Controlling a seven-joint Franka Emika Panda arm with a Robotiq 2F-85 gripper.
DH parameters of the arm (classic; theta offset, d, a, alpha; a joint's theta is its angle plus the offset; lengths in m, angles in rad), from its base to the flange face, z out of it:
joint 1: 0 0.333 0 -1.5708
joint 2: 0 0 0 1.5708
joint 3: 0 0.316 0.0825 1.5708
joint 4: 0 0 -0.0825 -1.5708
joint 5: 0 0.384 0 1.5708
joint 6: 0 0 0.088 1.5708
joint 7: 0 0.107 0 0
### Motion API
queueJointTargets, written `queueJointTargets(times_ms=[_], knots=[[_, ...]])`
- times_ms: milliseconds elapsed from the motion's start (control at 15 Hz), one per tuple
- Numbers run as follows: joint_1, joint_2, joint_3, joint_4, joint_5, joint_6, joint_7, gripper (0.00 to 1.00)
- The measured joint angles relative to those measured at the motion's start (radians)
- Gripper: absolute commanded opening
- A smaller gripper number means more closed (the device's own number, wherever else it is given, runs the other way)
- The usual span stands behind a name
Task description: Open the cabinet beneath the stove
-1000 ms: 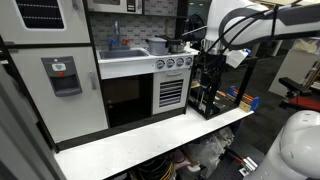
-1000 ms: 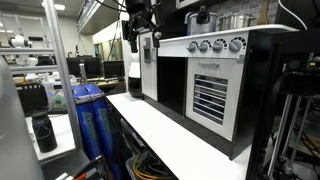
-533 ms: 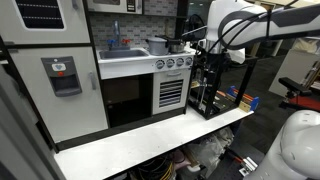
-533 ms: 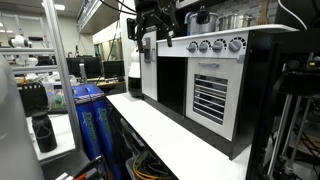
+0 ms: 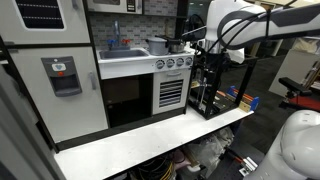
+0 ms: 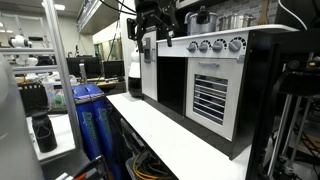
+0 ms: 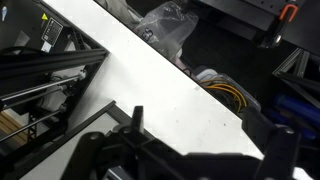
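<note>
The stove [image 5: 150,66] is a white toy cooktop with a strip of silver knobs [image 5: 172,62]; it also shows in an exterior view [image 6: 215,45]. Beneath it, the cabinet [image 5: 172,92] has a white-framed door with grey slats, shut in both exterior views [image 6: 210,97]. My gripper [image 5: 213,50] hangs in the air beside the end of the toy kitchen, at about knob height, apart from the door. An exterior view shows it up near the kitchen's top corner [image 6: 152,33]. In the wrist view my gripper [image 7: 208,135] is open and empty above the white table [image 7: 170,80].
A doorless dark recess [image 5: 122,100] lies beside the cabinet, with a tall white fridge door [image 5: 62,80] beyond it. The white table [image 5: 150,145] runs along the front. A dark metal rack [image 5: 208,95] stands beside the kitchen. Cables and bags [image 7: 170,20] lie below the table's edge.
In the first half second my gripper shifted a little sideways and turned near the kitchen's top corner. Since then nothing has visibly moved. The cabinet door stays shut.
</note>
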Motion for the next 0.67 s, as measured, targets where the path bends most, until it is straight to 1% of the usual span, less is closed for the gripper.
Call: queueJointTargets(times_ms=[67, 200, 400, 667], knots=[[0.0, -0.003, -0.001, 0.0, -0.008, 0.01, -0.006, 1.0], [0.0, -0.008, -0.004, 0.0, -0.065, 0.057, -0.044, 1.0], [0.005, -0.008, -0.021, -0.012, -0.141, 0.152, -0.145, 1.0], [0.038, 0.012, -0.091, -0.059, -0.154, 0.3, -0.338, 1.0]])
